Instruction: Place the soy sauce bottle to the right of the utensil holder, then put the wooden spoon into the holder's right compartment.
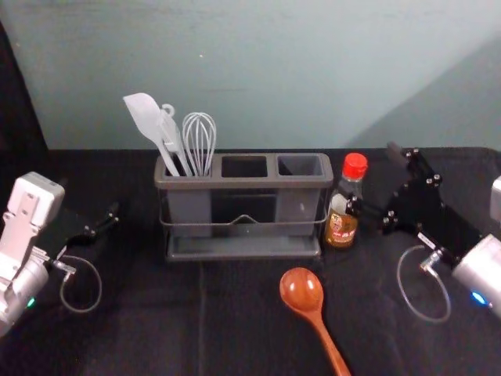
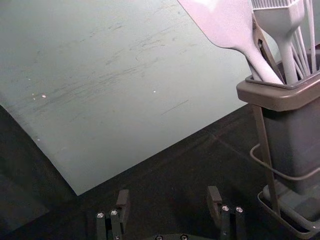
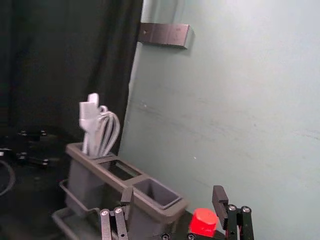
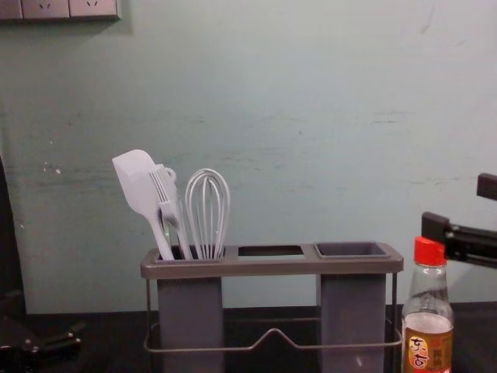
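Wooden spoon [image 1: 301,290] near-left of right tool [image 1: 373,178], spread beside bottle [image 1: 343,225]. Looks placed: back straight out, don't clip it. Left tool [image 2: 168,192] spread, idle far left.

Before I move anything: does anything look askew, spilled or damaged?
Nothing stands out: soy sauce bottle upright and capped beside the utensil holder, right pincer open by it, wooden spoon lying in front, no spill visible. Only faint scuffs on the wall behind.

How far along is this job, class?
Done, it seems: the soy sauce bottle stands right of the utensil holder. In hand: nothing; the right gripper is open beside the bottle, the left gripper open left of the holder. Remaining: the wooden spoon lies on the table, the right compartment empty.
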### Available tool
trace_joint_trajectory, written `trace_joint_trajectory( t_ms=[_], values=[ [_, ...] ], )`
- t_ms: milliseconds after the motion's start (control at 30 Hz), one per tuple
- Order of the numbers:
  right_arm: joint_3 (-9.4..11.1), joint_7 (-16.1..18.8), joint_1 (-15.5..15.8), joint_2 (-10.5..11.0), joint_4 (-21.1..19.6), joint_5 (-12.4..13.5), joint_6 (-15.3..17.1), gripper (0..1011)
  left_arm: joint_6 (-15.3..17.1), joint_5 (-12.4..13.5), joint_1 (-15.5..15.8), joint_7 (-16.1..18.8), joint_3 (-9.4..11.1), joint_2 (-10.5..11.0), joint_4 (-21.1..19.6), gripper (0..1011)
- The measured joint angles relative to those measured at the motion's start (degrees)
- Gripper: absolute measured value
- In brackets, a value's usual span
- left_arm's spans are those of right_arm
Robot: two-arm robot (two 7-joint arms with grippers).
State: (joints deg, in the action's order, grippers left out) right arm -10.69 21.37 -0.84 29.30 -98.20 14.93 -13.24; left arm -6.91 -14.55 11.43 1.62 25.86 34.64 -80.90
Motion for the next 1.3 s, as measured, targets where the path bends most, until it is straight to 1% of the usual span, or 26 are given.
trace_joint_trajectory(
  t_ms=[33,67,100,167,233,267,367,467,567,733,833,1300],
  values=[
    [0.4,-0.1,2.9,0.2,-2.3,-0.7,-0.5,1002,0.0,0.0,0.0,0.0,0.0,0.0,0.0,1011],
    [0.4,-0.1,2.9,0.2,-2.3,-0.7,-0.5,1002,0.0,0.0,0.0,0.0,0.0,0.0,0.0,1011],
    [0.5,-0.1,4.0,0.2,-3.1,-0.9,-0.7,1002,0.0,0.0,0.0,0.0,0.0,0.0,0.0,1012],
    [0.6,0.0,5.1,0.2,-3.7,-1.1,-0.8,1002,0.0,0.0,0.0,0.0,0.0,0.0,0.0,1011],
    [0.6,0.0,6.9,-0.2,-4.7,-1.4,-0.6,1003,0.0,0.0,0.0,0.0,0.0,0.0,0.0,1012],
    [0.6,0.0,6.9,-0.2,-4.7,-1.4,-0.6,1003,0.0,0.0,0.0,0.0,0.0,0.0,0.0,1012],
    [0.0,0.1,8.7,-1.0,-5.1,-2.0,0.2,1002,0.0,0.0,0.0,0.0,0.0,0.0,0.0,1011],
    [-0.6,0.2,9.3,-1.5,-4.8,-2.5,0.6,1003,0.0,0.0,0.0,0.0,0.0,0.0,0.0,1012],
    [-1.9,0.6,9.6,-2.4,-3.1,-3.2,0.8,1003,0.0,0.0,0.0,0.0,0.0,0.0,0.0,1011],
    [-3.5,1.5,9.4,-3.6,-0.3,-3.8,0.0,1002,0.0,0.0,0.0,0.0,0.0,0.0,0.0,1012],
    [-4.2,1.9,9.1,-3.8,0.6,-4.1,-0.4,1003,0.0,0.0,0.0,0.0,0.0,0.0,0.0,1012],
    [-4.1,2.0,9.1,-3.8,0.5,-4.1,-0.3,1003,0.0,0.0,0.0,0.0,0.0,0.0,0.0,1012]
  ],
)
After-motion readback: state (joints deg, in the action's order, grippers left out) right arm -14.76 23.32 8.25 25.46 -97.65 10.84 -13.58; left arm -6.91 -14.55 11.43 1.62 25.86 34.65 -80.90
